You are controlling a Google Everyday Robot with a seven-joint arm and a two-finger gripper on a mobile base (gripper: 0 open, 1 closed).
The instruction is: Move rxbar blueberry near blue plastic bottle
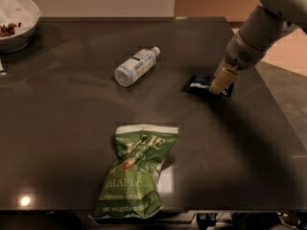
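The rxbar blueberry (pixel 197 83), a flat dark navy bar with a white patch, is at the right of the dark table, about level with the bottle. My gripper (pixel 218 86) comes down from the upper right and is shut on the bar's middle, so the wrapper shows on both sides of the tan fingers (pixel 220 79). The blue plastic bottle (pixel 135 66), clear with a pale label and white cap, lies on its side to the left of the bar, well apart from it.
A large green chip bag (pixel 135 169) lies near the table's front edge. A white bowl (pixel 19 13) with some food stands at the far left corner. The table's right edge (pixel 280 123) runs close to my arm.
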